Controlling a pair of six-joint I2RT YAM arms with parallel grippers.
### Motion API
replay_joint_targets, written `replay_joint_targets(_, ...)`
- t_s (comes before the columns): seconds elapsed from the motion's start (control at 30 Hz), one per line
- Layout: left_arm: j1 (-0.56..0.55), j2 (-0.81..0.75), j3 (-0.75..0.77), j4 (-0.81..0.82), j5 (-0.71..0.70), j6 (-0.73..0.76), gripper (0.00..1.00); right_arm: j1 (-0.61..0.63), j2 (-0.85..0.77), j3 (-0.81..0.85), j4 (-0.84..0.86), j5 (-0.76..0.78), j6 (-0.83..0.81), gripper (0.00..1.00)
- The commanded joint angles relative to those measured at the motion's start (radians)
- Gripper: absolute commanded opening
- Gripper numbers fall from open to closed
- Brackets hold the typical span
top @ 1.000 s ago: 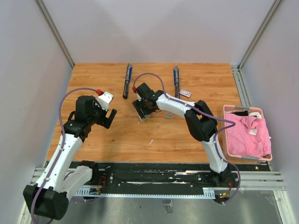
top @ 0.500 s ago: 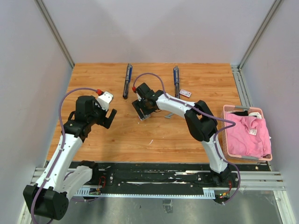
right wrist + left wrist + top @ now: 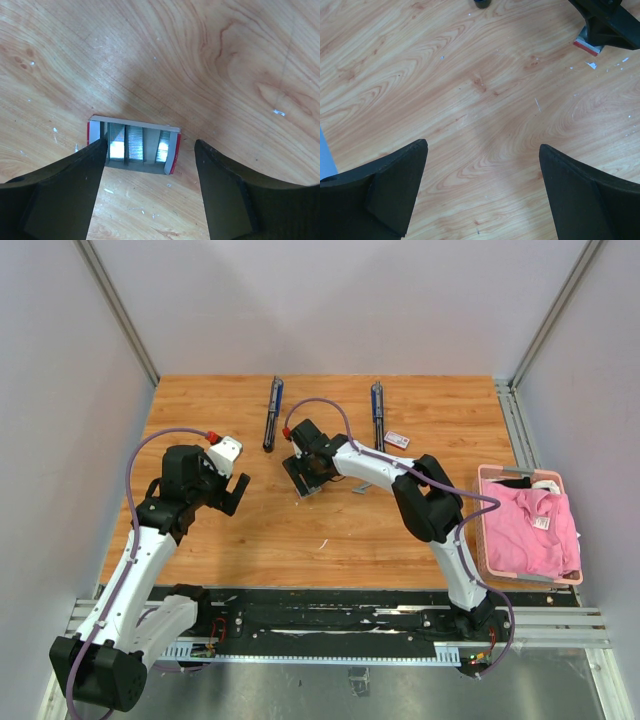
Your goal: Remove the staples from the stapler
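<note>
Right tool directly above a small open tray with red ends, in which the staples lie as silvery strips side by side. The tray's long axis runs from finger to finger, across the gap. One end is overlapped by the finger at the view's left, and the other stands clear of the opposite finger. The fingers are wide apart and hold nothing. Left tool, likewise wide and empty, hangs over bare tabletop, well apart, so the right arm is nearer. One stapler and a second stapler lie beyond, lengthwise away from the arms.
</note>
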Motion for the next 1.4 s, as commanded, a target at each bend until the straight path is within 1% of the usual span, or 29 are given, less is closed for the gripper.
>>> replay_joint_targets(0.0, 0.004, -0.014, -0.009, 0.024, 0.007, 0.01, 0.98, -0.007, 0.02, 0.029, -0.021, 0.014, 0.004, 0.73)
replay_joint_targets(0.23, 0.004, -0.014, -0.009, 0.024, 0.007, 0.01, 0.98, -0.006, 0.018, 0.031, -0.021, 0.017, 0.005, 0.7)
replay_joint_targets(0.67, 0.004, -0.017, -0.008, 0.023, 0.005, 0.01, 0.98, -0.007, 0.007, 0.026, -0.021, 0.032, 0.003, 0.57)
replay_joint_targets(1.1, 0.004, -0.019, -0.007, 0.023, 0.005, 0.008, 0.98, -0.006, 0.012, 0.028, -0.023, 0.036, 0.004, 0.5)
replay_joint_targets(1.37, 0.004, -0.019, -0.007, 0.023, 0.005, 0.008, 0.98, -0.007, 0.01, 0.029, -0.021, 0.041, 0.001, 0.48)
